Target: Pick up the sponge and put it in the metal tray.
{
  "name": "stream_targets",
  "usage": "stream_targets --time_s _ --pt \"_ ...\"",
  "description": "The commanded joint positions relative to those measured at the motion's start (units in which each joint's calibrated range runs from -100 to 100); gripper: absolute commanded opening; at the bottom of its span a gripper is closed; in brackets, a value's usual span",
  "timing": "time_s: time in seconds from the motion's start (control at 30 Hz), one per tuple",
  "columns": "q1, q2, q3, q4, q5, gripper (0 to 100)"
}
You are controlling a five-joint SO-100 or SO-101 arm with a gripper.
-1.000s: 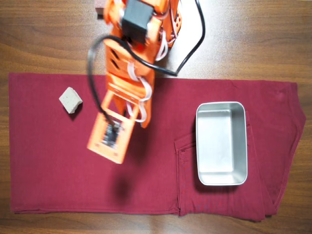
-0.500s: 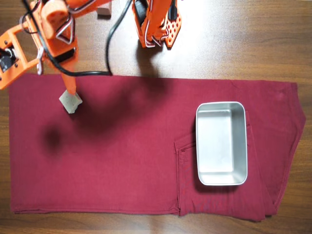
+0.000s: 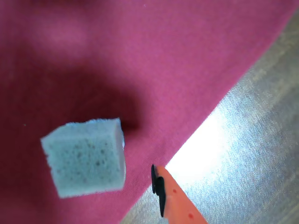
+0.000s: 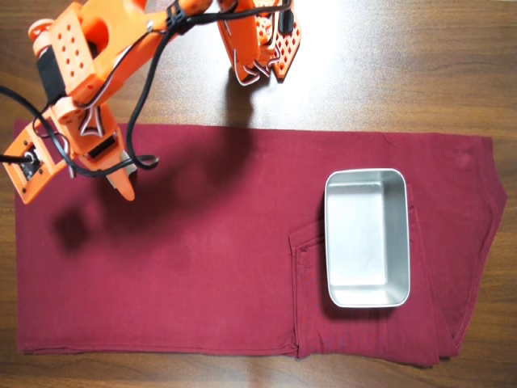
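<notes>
Near the worktop's left edge, on the red cloth (image 4: 202, 267), the pincer (image 4: 121, 179) is hovering over the sponge (image 3: 86, 158), apparently released; next it needs closing, then carrying to the tray (image 4: 367, 301).

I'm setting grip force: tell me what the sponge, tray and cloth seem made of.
Sponge: soft-looking open-cell foam, matte, pitted with small pores. Tray: probably steel or aluminium, shiny, with soft reflections. Cloth: woven fabric, matte dark red, with visible seams.

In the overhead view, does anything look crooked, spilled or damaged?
Only the cloth: it is wrinkled and folded under the tray, with an uneven right edge. The tray is empty, undamaged and square to the table. Nothing is spilled. The arm hides the sponge here.
</notes>
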Motion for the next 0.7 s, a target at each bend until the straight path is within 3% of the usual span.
stream_targets --time_s 0.0,0.43,0.67 --pt "-0.72 0.97 -3.25 0.33 0.68 41" --pt "-2.55 11.53 -13.17 5.77 1.61 35" --pt "-3.89 14.55 -13.17 2.92 0.78 35"
